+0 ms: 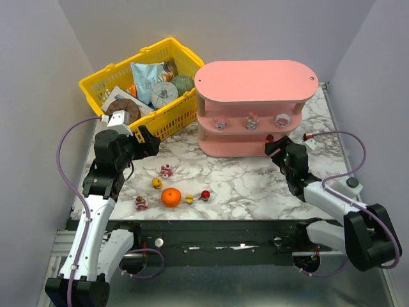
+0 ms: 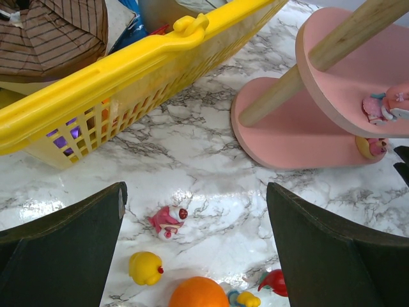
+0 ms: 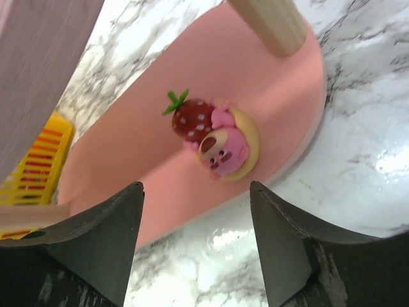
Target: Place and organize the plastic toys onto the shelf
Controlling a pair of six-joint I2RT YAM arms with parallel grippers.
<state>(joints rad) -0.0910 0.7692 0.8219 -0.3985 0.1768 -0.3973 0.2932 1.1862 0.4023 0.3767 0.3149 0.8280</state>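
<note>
Between the right fingers [image 1: 275, 148], just past the tips: strawberry toy [image 3: 214, 137], a pink face with a red berry on top. It sits on the bottom board of the shelf [image 1: 255, 80], near the board's rounded end. Fingers spread, neither one touching the toy; I see bare pink board on both sides of it. Wooden post [image 3: 268, 25] stands beyond the toy, toward the right-hand finger.

Left fingers [image 1: 147, 142] spread wide, holding nothing, hovering over the bench [image 1: 249, 182]. Ahead of them, roughly centred in the gap: pink-and-white toy [image 2: 168, 220] lying on the marble. Nearer the wrist: yellow toy [image 2: 146, 267], orange ball [image 2: 199, 293], and red toy [image 2: 275, 283] by the right-hand finger. Yellow basket [image 2: 128, 70] is beyond the left-hand tip, and the shelf end is beyond the right-hand tip.

Middle board carries three small toys [image 1: 252, 121] in a row. Another pink toy [image 1: 141, 203] lies on the bench behind the left fingers, near the ball.
</note>
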